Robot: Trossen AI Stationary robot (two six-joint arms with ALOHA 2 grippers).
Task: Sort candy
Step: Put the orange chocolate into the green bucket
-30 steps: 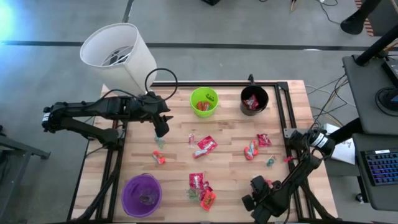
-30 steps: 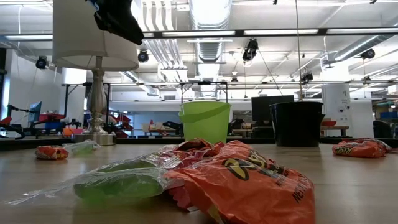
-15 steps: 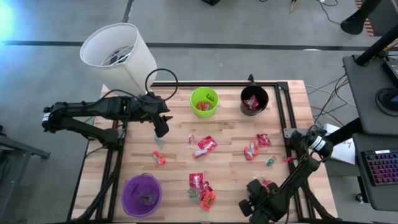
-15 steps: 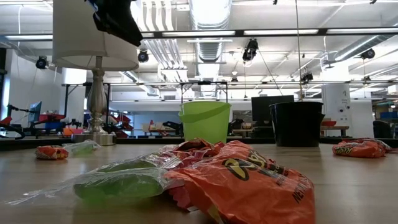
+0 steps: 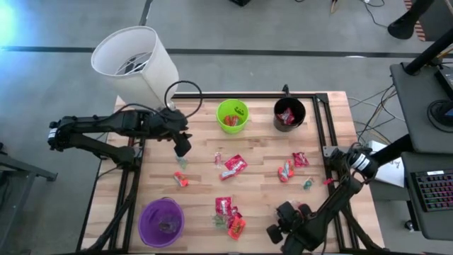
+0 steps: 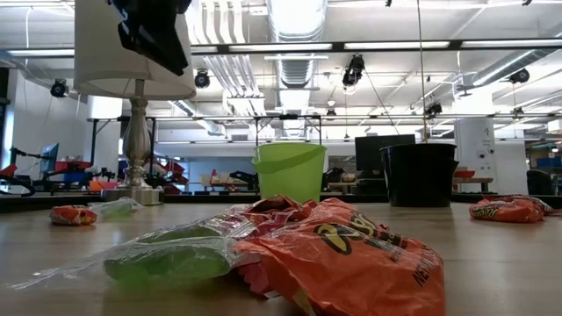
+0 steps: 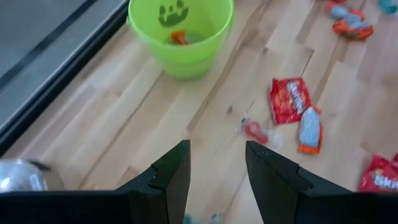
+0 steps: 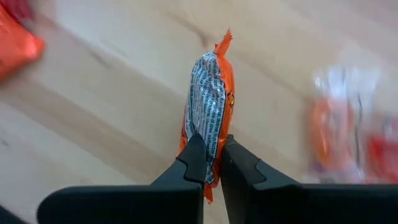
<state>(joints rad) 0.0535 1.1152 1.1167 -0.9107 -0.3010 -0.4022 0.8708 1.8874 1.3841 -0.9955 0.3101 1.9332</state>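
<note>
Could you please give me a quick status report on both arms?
Right tool shut on orange packet. Left tool open above table, empty. Nothing blocking.

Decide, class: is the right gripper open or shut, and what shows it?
Shut. The right gripper has its two fingers pinched on an orange candy packet, which stands up between them above the wooden table.

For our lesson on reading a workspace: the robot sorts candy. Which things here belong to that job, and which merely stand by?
Part of the job:
- candy scattered on the table
- orange packet pinched in the right end effector
- green cup
- black cup
- purple cup

Standing by:
- lamp
- keyboard
</note>
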